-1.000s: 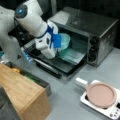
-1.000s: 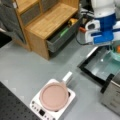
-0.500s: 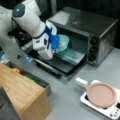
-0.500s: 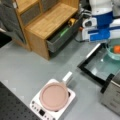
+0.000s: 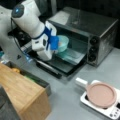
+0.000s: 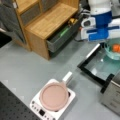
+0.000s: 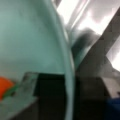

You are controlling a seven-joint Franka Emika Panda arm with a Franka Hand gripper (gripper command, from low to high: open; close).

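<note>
The teal bowl (image 5: 63, 43) sits upright at the mouth of the open toaster oven (image 5: 85, 32), above the lowered glass door (image 5: 65, 60), with its opening facing up; being round, it has no long axis to report. An orange item (image 6: 116, 48) lies inside it, seen in a front view and again at the lower left of the wrist view. The gripper (image 5: 55, 43) is at the bowl's rim on a front view's left side; in the wrist view one of the fingers (image 7: 51, 96) lies inside the rim (image 7: 67, 65) and a dark part lies outside it, so the fingers appear closed on the rim, holding the bowl. Against the frames from one second and half a second ago, bowl and gripper stand in nearly the same place at the oven opening; both have shifted slightly to the left in the front views. Outward from there, the grey table (image 5: 65, 100) carries a white hot plate (image 5: 110, 110) with a pink pan (image 5: 101, 94) on it, well apart from the oven door. A wooden cabinet (image 6: 47, 22) with an open drawer (image 6: 62, 37) stands near the arm's base.
</note>
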